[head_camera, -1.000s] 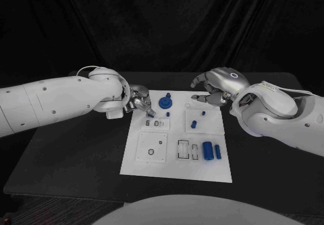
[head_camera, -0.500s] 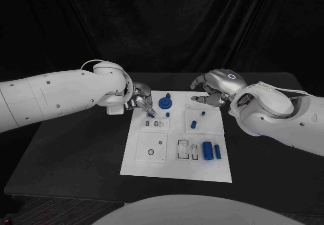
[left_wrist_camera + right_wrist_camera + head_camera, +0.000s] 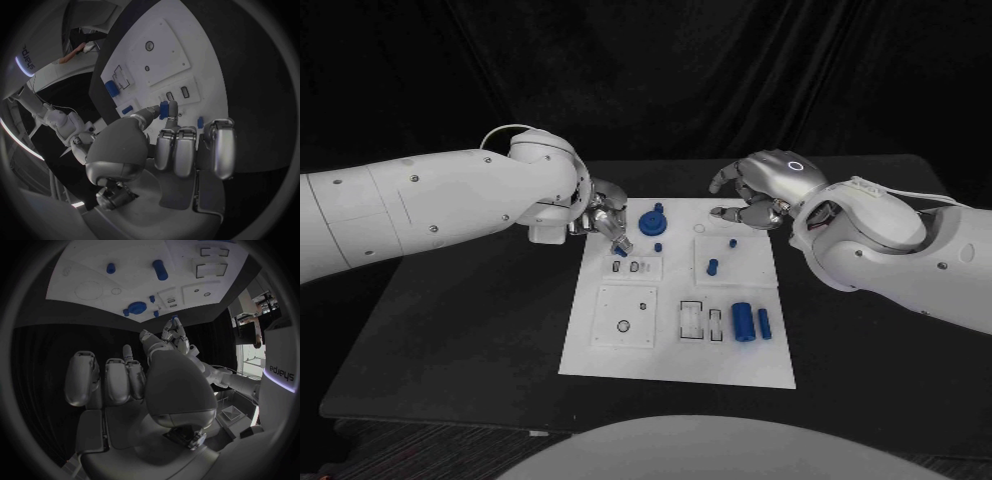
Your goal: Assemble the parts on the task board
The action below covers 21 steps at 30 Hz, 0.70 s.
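Note:
The white task board [image 3: 678, 345] lies in the middle of the black table. My left hand [image 3: 600, 215] hangs over the board's far left corner and pinches a small blue piece [image 3: 622, 243] between thumb and finger; the left wrist view shows this piece [image 3: 164, 109] at the fingertips. A round blue knob [image 3: 653, 218] stands just beside it. My right hand [image 3: 754, 198] hovers above the board's far right edge, fingers loosely bent, holding nothing. Small blue pegs [image 3: 713, 266] and two blue cylinders [image 3: 744, 322] rest on the board [image 3: 125, 257].
White inset plates with slots and holes [image 3: 626, 314] take up the board's left and middle. Bare black table [image 3: 459, 330] lies on both sides of the board. Black curtains close off the back.
My left arm has swung a little toward the board, keeping the pinched blue piece almost in place over its far left corner. The right hand has hardly moved.

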Each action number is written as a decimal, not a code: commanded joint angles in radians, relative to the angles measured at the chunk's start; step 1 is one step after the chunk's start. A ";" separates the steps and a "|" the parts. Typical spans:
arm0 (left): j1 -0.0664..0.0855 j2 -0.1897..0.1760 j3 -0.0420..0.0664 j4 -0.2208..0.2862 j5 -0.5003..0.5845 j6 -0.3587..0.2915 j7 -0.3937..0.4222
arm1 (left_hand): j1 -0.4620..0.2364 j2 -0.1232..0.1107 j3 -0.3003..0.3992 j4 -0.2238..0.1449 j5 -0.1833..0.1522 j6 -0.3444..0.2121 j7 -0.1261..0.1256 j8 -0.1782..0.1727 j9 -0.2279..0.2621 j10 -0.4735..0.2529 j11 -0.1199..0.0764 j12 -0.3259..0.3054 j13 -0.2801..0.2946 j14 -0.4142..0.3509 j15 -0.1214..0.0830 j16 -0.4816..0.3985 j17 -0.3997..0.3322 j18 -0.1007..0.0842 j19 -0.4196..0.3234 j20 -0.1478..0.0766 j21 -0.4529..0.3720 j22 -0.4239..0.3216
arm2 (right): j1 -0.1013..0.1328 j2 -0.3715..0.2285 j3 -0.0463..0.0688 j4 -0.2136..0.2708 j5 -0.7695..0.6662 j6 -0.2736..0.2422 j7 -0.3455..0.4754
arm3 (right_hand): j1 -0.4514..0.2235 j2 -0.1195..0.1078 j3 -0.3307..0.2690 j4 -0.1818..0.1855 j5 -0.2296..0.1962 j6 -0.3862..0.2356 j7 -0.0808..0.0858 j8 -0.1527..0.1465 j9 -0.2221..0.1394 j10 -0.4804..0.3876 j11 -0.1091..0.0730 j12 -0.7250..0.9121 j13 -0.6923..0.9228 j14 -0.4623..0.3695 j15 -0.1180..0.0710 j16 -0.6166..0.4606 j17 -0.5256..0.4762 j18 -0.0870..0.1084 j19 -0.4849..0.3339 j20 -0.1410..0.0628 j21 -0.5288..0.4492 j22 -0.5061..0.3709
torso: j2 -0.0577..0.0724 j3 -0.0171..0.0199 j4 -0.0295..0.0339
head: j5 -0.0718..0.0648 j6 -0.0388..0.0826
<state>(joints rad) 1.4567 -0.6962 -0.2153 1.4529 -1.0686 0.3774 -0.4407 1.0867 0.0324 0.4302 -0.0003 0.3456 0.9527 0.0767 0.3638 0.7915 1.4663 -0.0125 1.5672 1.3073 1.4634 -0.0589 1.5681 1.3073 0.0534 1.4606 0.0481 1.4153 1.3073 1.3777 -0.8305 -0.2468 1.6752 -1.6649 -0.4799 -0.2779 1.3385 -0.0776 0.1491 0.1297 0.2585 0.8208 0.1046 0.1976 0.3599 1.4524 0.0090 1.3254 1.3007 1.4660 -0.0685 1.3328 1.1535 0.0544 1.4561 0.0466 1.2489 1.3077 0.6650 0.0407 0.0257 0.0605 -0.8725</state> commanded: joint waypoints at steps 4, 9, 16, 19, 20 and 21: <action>0.002 0.011 0.001 0.004 -0.016 -0.033 0.002 | -0.003 0.011 0.043 -0.036 0.001 0.030 -0.027 -0.002 0.008 0.105 -0.008 0.004 0.263 0.107 -0.008 0.003 0.263 -0.016 0.022 -0.002 0.002 0.213 | -0.008 0.001 0.001 -0.003 -0.005 0.009 -0.018 | 0.003 0.006 0.001 0.006 0.004 0.007 0.000 0.007 -0.001 -0.005 0.003 -0.003 0.000 0.034 0.010 0.000 0.000 0.011 -0.001 0.004 -0.003 0.176 | -0.005 0.0097 -0.0059 | 0.014 0.000; -0.001 0.029 0.001 -0.009 -0.016 -0.039 -0.001 | -0.009 0.021 0.048 -0.034 -0.012 0.031 -0.027 -0.001 0.016 0.105 -0.008 0.004 0.263 0.107 -0.008 0.003 0.263 -0.015 0.021 -0.002 -0.001 0.212 | -0.011 0.001 0.001 -0.004 -0.005 0.013 -0.018 | 0.003 0.006 0.001 0.006 0.004 0.007 0.000 0.007 -0.001 -0.005 0.003 -0.003 0.000 0.034 0.010 0.000 0.000 0.011 -0.001 0.004 -0.003 0.176 | -0.005 0.0098 -0.0049 | 0.014 0.000; -0.018 0.055 0.000 -0.039 -0.016 -0.039 -0.006 | -0.013 0.030 0.053 -0.032 -0.018 0.027 -0.026 -0.005 0.020 0.105 -0.008 0.004 0.263 0.107 -0.008 0.003 0.263 -0.015 0.021 -0.002 -0.002 0.212 | -0.014 0.000 0.001 -0.004 -0.005 0.015 -0.019 | 0.003 0.006 0.001 0.007 0.005 0.008 0.001 0.008 -0.002 -0.005 0.004 -0.003 0.001 0.034 0.010 -0.001 -0.001 0.011 -0.001 0.004 -0.004 0.176 | -0.005 0.0087 -0.0027 | 0.012 0.000; -0.026 0.065 0.000 -0.057 -0.019 -0.038 -0.009 | -0.013 0.030 0.055 -0.035 -0.022 0.028 -0.027 -0.005 0.022 0.105 -0.008 0.004 0.263 0.107 -0.008 0.003 0.263 -0.016 0.023 -0.003 0.000 0.213 | -0.014 -0.001 0.001 -0.004 -0.005 0.016 -0.019 | 0.004 0.007 0.001 0.008 0.007 0.010 0.001 0.009 -0.002 -0.005 0.004 -0.003 0.000 0.035 0.011 -0.001 0.000 0.011 -0.001 0.005 -0.004 0.176 | -0.005 0.0091 -0.0033 | 0.014 0.000; -0.029 0.067 0.000 -0.062 -0.026 -0.037 -0.011 | -0.013 0.031 0.055 -0.036 -0.023 0.029 -0.027 -0.005 0.023 0.105 -0.008 0.004 0.263 0.107 -0.009 0.003 0.263 -0.016 0.023 -0.003 0.001 0.213 | -0.015 -0.002 0.001 -0.004 -0.005 0.016 -0.019 | 0.004 0.007 0.001 0.008 0.007 0.010 0.001 0.009 -0.002 -0.005 0.004 -0.003 0.000 0.035 0.011 -0.001 0.000 0.011 -0.001 0.005 -0.004 0.176 | -0.005 0.0091 -0.0033 | 0.014 0.000; -0.031 0.068 0.000 -0.065 -0.039 -0.037 -0.012 | -0.013 0.031 0.055 -0.036 -0.024 0.030 -0.027 -0.005 0.023 0.105 -0.009 0.004 0.263 0.107 -0.009 0.003 0.263 -0.016 0.024 -0.003 0.001 0.213 | -0.015 -0.002 0.001 -0.004 -0.005 0.017 -0.020 | 0.004 0.007 0.001 0.008 0.007 0.010 0.001 0.009 -0.002 -0.005 0.004 -0.003 0.000 0.035 0.011 -0.001 0.000 0.011 -0.001 0.005 -0.004 0.176 | -0.005 0.0088 -0.0035 | 0.014 0.000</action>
<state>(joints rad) 1.4288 -0.6315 -0.2160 1.3931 -1.0868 0.3472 -0.4486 1.0678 0.0485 0.4438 0.0028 0.3250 0.9532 0.0772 0.3598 0.8139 1.4662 -0.0124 1.5672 1.3074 1.4670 -0.0624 1.5681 1.3073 0.0536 1.4605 0.0481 1.4153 1.3073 1.3655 -0.8310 -0.2468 1.6703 -1.6649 -0.4700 -0.2794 1.3384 -0.0776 0.1519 0.1325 0.2585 0.8243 0.1082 0.2012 0.3592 1.4524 0.0090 1.3254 1.3009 1.4653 -0.0623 1.3328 1.1533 0.0544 1.4561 0.0466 1.2489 1.3075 0.6599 0.0496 0.0221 0.0735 -0.8725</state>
